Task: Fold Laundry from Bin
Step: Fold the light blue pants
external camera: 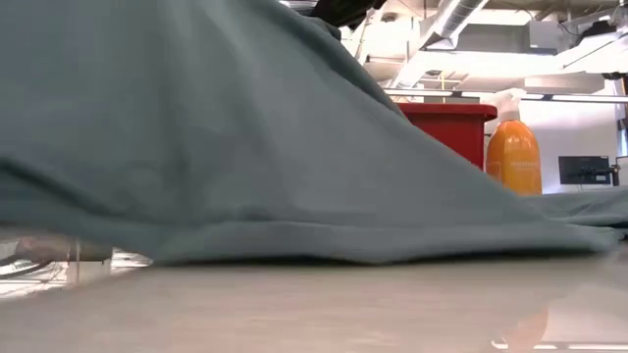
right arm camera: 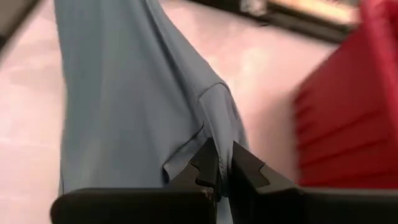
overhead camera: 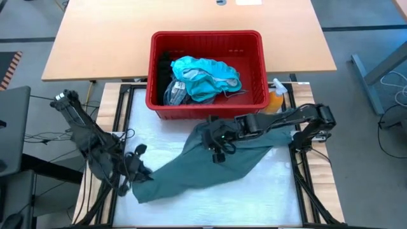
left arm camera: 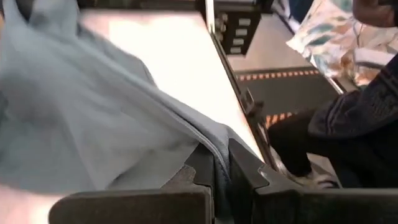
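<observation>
Both arms pinching the grey-green garment point(overhead camera: 216, 162) and stretching it out over the desk point(overhead camera: 280, 191).

Left gripper point(overhead camera: 137, 170), at the near left of the desk, is clamping its fingers on the garment's lower corner; the left wrist view is showing the hem caught between the fingers point(left arm camera: 245, 165). Right gripper point(overhead camera: 219, 147), just in front of the red bin point(overhead camera: 206, 69), is gripping a fold near the garment's top, fingers point(right arm camera: 249, 165) nearly closed on cloth. The garment is hanging between the two grips and draping onto the desk, likely so it can be pulled flat before folding. Teal, striped and black clothes point(overhead camera: 203, 77) are waiting inside the bin. An orange spray bottle point(overhead camera: 275, 98) is standing just beside the bin's right corner. A seated person's leg point(left arm camera: 298, 143) is showing beyond the desk.
</observation>
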Action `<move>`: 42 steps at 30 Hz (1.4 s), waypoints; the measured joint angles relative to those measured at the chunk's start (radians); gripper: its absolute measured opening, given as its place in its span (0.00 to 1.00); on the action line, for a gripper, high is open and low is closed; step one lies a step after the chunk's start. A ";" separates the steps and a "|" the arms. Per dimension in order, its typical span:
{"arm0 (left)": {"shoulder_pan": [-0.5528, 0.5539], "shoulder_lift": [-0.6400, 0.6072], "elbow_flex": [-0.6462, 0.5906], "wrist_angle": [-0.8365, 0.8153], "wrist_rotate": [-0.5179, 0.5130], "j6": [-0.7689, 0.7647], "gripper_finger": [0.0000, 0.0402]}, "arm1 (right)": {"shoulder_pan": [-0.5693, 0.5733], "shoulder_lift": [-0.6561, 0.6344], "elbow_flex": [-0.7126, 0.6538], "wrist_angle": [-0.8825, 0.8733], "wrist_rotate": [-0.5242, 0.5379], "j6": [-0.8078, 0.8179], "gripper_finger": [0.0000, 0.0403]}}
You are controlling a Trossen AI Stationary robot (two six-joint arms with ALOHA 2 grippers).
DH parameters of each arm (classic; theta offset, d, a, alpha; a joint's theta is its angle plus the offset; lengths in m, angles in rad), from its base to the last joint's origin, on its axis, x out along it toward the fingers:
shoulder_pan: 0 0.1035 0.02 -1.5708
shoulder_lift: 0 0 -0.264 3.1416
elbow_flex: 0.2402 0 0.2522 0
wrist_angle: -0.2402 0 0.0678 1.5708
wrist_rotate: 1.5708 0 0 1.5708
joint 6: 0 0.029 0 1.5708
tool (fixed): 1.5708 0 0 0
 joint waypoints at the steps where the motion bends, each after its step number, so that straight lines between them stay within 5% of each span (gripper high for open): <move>1: 0.013 -0.023 0.000 0.012 0.005 0.037 0.00 | 0.000 -0.011 0.000 0.003 0.028 -0.035 0.10; 7: 0.142 -0.157 0.040 -0.102 0.012 0.173 0.00 | -0.063 -0.072 0.000 0.053 0.084 -0.255 0.10; 13: 0.314 -0.179 0.195 -0.391 -0.004 0.261 0.00 | -0.172 -0.082 -0.001 0.239 0.103 -0.304 0.08; 17: 0.367 -0.137 0.264 -0.464 0.014 0.273 0.00 | -0.132 -0.089 0.000 0.235 0.109 -0.244 0.07; 20: 0.318 -0.072 0.222 -0.475 0.081 0.157 0.00 | -0.020 -0.082 -0.022 0.069 0.120 -0.078 0.07; 23: 0.196 0.030 0.057 -0.417 0.162 -0.034 0.00 | 0.136 -0.034 -0.176 0.126 0.134 0.088 0.07; 29: -0.032 0.327 -0.250 0.195 0.224 -0.296 0.00 | 0.390 0.155 -0.360 0.443 0.222 0.315 0.07; 35: -0.060 0.549 -0.204 0.330 0.277 -0.386 0.00 | 0.440 0.293 -0.317 0.466 0.203 0.444 0.09; 42: -0.075 0.663 -0.104 0.163 0.405 -0.456 0.00 | 0.426 0.265 -0.247 0.291 0.124 0.499 0.34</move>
